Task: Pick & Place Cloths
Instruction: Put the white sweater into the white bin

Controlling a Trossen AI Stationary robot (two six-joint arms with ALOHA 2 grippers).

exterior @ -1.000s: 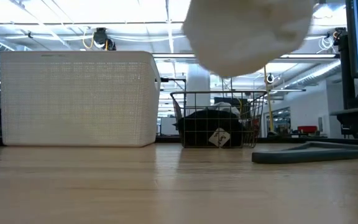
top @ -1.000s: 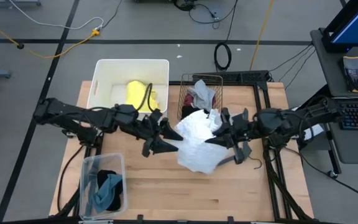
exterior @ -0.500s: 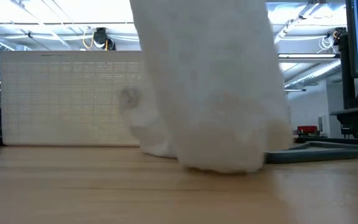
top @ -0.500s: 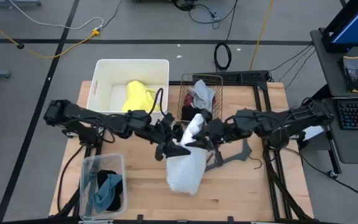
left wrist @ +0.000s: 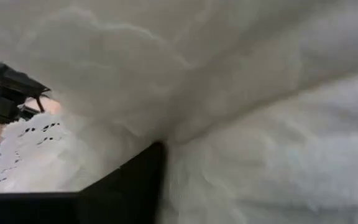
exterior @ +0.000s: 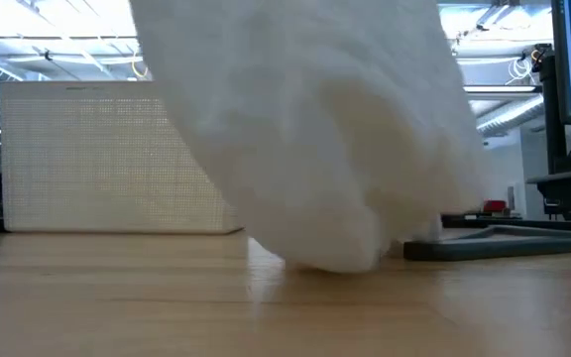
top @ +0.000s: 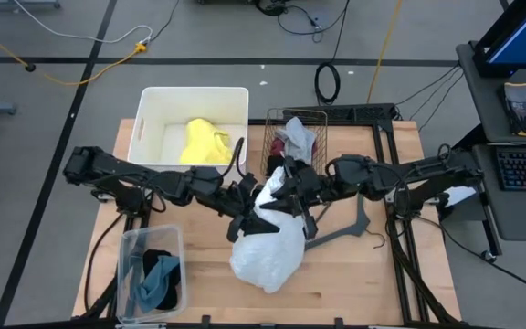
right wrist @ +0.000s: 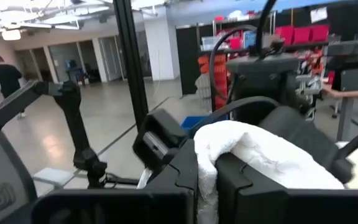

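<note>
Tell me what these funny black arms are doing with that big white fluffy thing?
They are two robot arms at a wooden table. One picture looks straight down, one looks level from the tabletop, and one comes from each arm's wrist. Together they hold up the big white lacy cloth; its bottom touches the table. The left claw is buried in it, with a black finger showing. The right claw pinches a fold. Behind are a white bin with a yellow cloth, a wire basket of cloths and a clear tub with more. A grey bent bar lies nearby.
</note>
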